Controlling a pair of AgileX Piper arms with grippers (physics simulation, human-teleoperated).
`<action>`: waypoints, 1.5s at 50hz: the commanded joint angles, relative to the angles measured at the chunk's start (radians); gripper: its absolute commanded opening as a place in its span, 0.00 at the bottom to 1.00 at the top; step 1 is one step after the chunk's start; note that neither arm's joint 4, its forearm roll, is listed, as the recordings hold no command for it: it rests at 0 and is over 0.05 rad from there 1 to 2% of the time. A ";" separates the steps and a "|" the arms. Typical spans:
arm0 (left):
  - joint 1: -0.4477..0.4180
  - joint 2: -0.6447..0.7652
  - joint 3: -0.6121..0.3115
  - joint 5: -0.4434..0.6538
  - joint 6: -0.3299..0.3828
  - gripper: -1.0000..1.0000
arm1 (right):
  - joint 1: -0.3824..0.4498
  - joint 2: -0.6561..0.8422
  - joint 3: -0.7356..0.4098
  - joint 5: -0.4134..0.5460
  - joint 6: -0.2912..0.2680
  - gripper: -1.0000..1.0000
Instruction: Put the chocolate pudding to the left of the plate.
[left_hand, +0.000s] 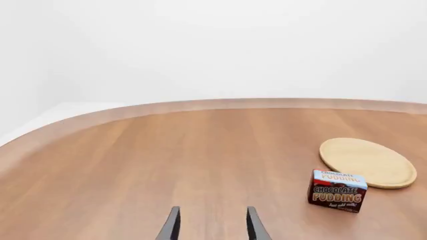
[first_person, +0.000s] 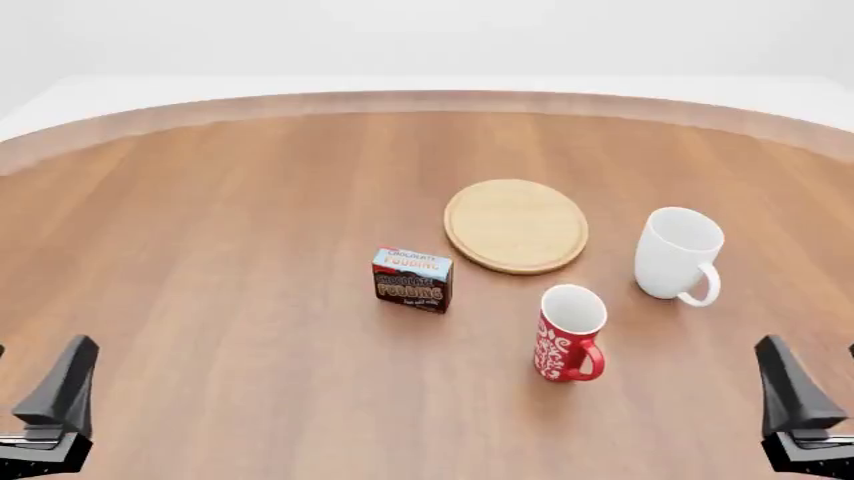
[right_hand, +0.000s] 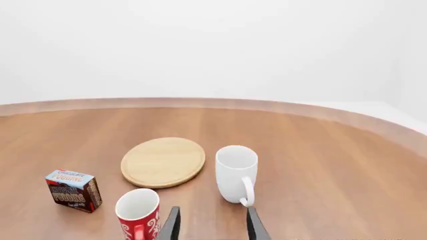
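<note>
The chocolate pudding is a small dark-brown box with a light-blue and red top band. It stands upright on the table just left of and a little nearer than the plate, a flat round tan wooden disc, with a small gap between them. Both also show in the left wrist view, pudding and plate, and in the right wrist view, pudding and plate. My left gripper is open and empty at the near left edge, far from the box. My right gripper is open and empty at the near right.
A white mug stands right of the plate, handle toward me. A red patterned mug stands nearer, in front of the plate's right side. The wooden table has a curved far edge against a white backdrop.
</note>
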 joint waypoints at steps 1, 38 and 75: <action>0.000 0.000 0.000 0.000 0.000 1.00 | -0.007 0.010 -0.003 0.000 -0.002 1.00; 0.000 0.000 0.000 0.000 0.000 1.00 | 0.290 0.514 -0.467 -0.045 -0.289 1.00; 0.000 0.000 0.000 0.000 0.000 1.00 | 0.631 1.169 -0.812 -0.010 -0.501 1.00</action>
